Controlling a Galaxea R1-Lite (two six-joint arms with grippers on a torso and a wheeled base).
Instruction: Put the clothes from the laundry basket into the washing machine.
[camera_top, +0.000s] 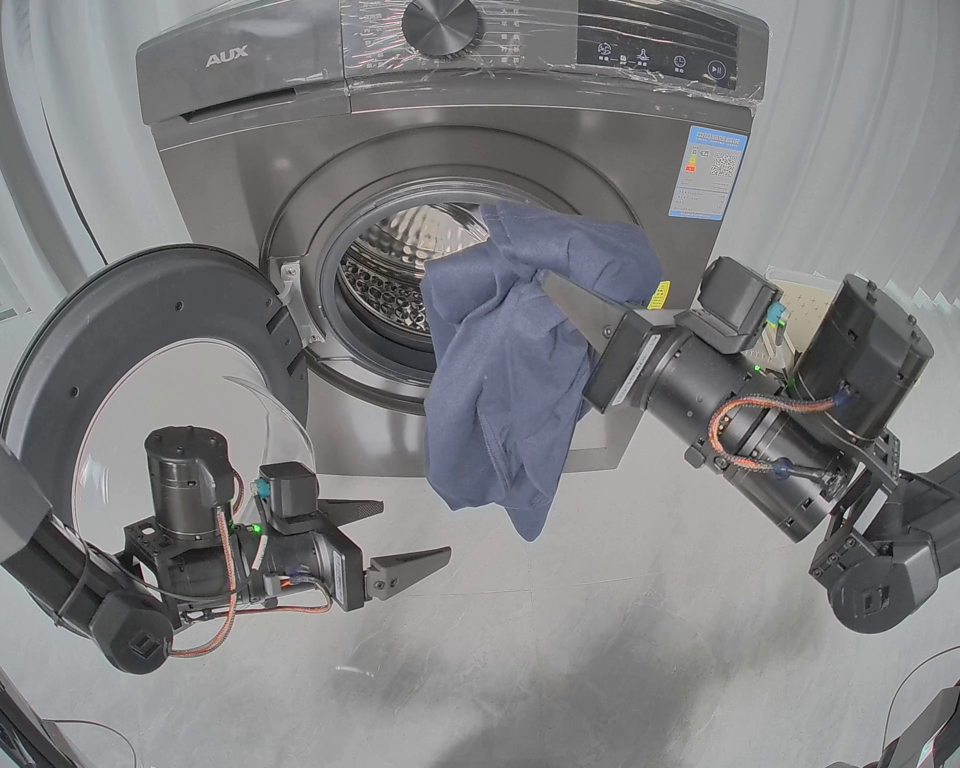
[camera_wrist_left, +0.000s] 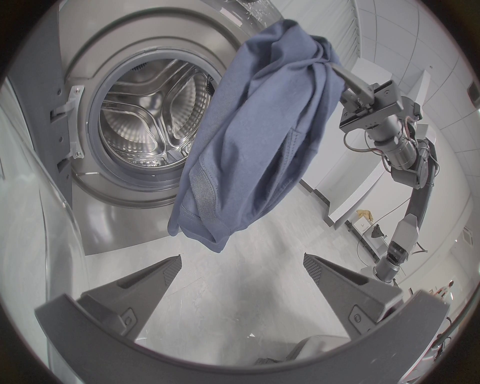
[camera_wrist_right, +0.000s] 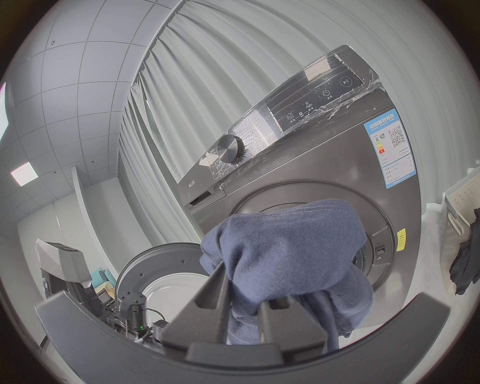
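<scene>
My left pincer (camera_top: 416, 528) is hanging low, spread apart, gripping nothing. My right pincer (camera_top: 555, 285) is clamping the blue garment (camera_top: 500, 380), which is drooping below it. Just beyond it, the washing machine (camera_top: 620, 150) is showing its drum (camera_top: 400, 270) open.
</scene>
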